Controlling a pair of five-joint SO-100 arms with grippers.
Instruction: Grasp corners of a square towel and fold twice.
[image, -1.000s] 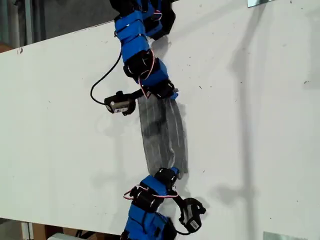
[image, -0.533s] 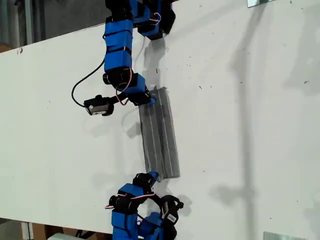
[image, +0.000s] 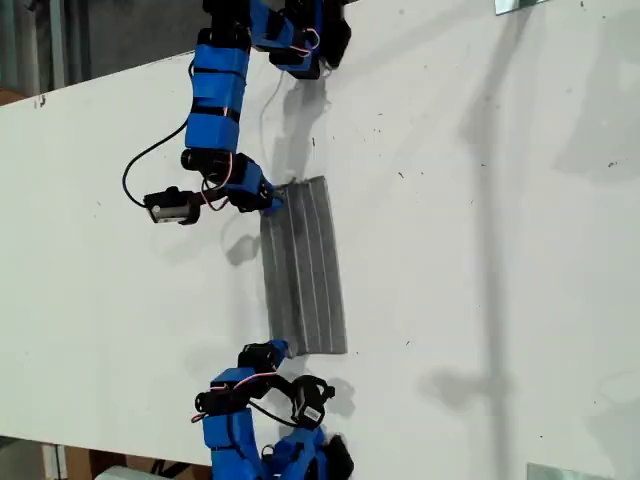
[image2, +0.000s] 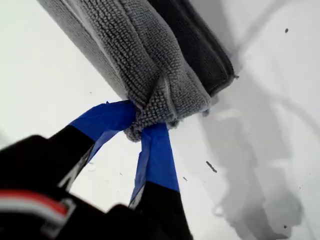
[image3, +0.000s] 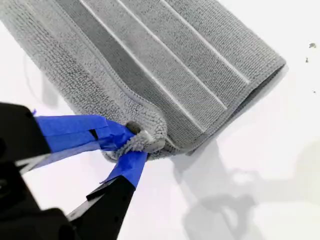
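The towel (image: 305, 270) lies as a long narrow folded strip on the white counter (image: 480, 250), running from one blue arm at the top of the exterior view to the other at the bottom. Each arm meets it at an end corner on the exterior view's left. Which arm is which cannot be told from the wrist views.

The first gripper (image2: 142, 127) has its blue-taped fingers (image2: 155, 160) pinching a bunched corner (image2: 150, 117) of the strip. The second gripper (image3: 135, 145) has its fingers (image3: 75, 131) pressed on a small nub of cloth at the other end's corner (image3: 145, 140).

The main risk is the second grip. It looks to hold only the very tip of the pile, so a pull along the strip could slip the cloth free and drop that end.

A second risk is layers parting. The first wrist view shows a darker lower layer lying offset from the upper one (probably not all of it is caught between the fingers), so a lift may carry only part of the stack and open the fold.

Uneven travel of the two arms would skew the strip and misalign the edges of the next fold.
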